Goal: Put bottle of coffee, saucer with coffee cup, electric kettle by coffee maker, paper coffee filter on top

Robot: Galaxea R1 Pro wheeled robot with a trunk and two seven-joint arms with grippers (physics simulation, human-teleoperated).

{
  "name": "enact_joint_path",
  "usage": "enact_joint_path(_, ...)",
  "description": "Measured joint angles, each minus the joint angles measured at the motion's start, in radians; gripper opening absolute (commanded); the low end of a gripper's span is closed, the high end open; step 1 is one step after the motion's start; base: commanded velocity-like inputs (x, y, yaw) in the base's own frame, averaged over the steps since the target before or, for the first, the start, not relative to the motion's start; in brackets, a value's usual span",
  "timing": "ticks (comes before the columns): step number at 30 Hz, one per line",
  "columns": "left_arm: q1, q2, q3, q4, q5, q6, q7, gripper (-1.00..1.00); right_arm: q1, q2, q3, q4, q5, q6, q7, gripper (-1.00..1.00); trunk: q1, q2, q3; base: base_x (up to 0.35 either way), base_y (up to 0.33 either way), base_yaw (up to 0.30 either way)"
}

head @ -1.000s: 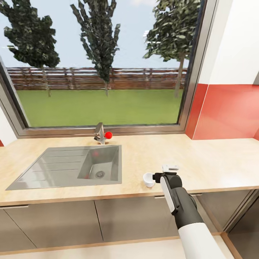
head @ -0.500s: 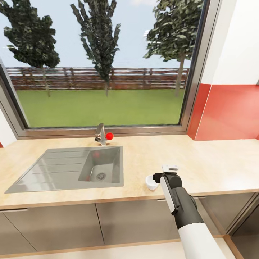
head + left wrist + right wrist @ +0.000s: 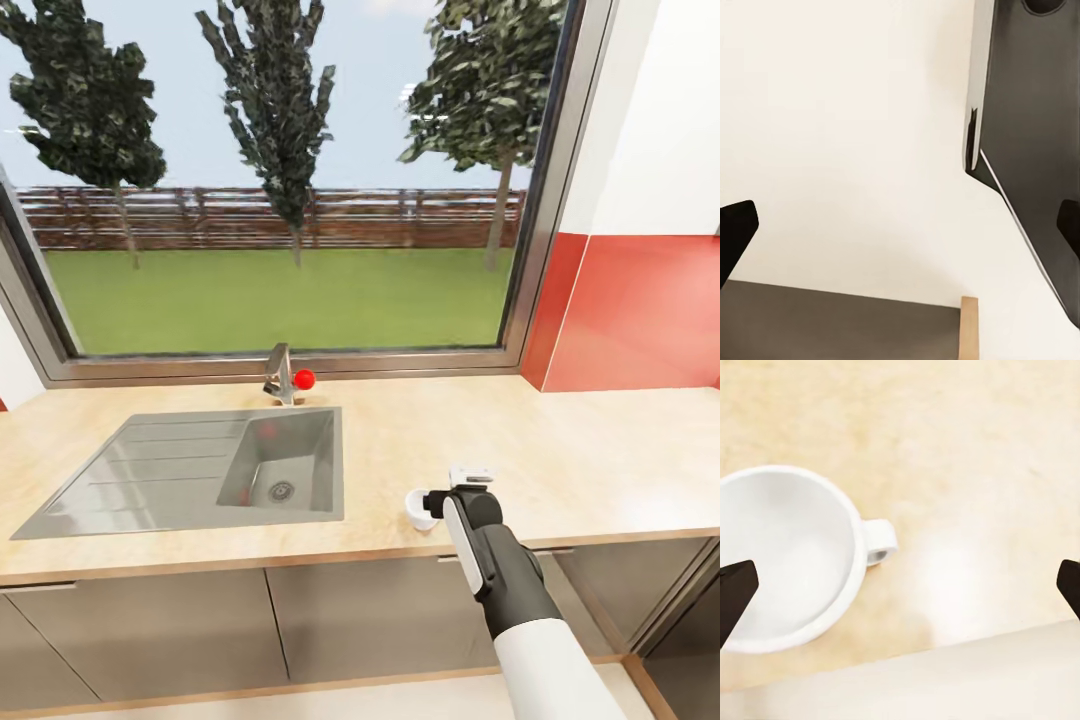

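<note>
- Kitchen wall ahead: big window (image 3: 290, 180) onto lawn, fence and trees; red panel (image 3: 640, 310) to the right of it.
- Long beige countertop (image 3: 560, 450) runs left to right over grey cabinet fronts (image 3: 350, 620); steel sink (image 3: 190, 475) set into its left half, tap with a red knob (image 3: 303, 378) at the far edge.
- Right arm reaches in from the near right; the right gripper (image 3: 900, 585) hangs straight over the counter's near edge. Right wrist view shows the two dark fingertips (image 3: 735, 589) spread wide — nothing between them but bare wood and part of the cup.
- Coffee cup (image 3: 419, 508) stands upright and empty on the countertop near its front edge, right of the sink, loop handle (image 3: 879, 542) turned toward the gap between the fingers.
- Change over the last second: the whole head view has slid a little, so the camera moved; against that, the gripper has drawn nearer and leftward, now partly covering the cup's right side. My reading — the arm is lining up on the handle or rim for a pick, grasp not yet made.
- Left gripper (image 3: 900, 225): dark tips at the frame edges, well apart, holding nothing; pale floor and a dark panel beyond.
- No brands, labels or writing legible anywhere.
</note>
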Motion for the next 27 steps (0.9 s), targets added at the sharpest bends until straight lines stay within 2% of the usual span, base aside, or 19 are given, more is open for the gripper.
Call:
enact_joint_path(20, 0.002, -0.001, 0.0, 0.0, 0.0, 0.0, 0.0, 1.0, 0.0, 0.0, -0.005, 0.005, 0.0, 0.0, 0.001, 1.0, 0.0, 0.0, 0.0, 0.043, 0.0, 0.0)
enact_joint_path(27, 0.001, -0.001, 0.0, 0.0, 0.0, 0.0, 0.001, 1.0, 0.0, 0.0, -0.006, 0.048, -0.001, -0.001, 0.001, 1.0, 0.0, 0.0, 0.0, 0.069, 0.0, 0.0)
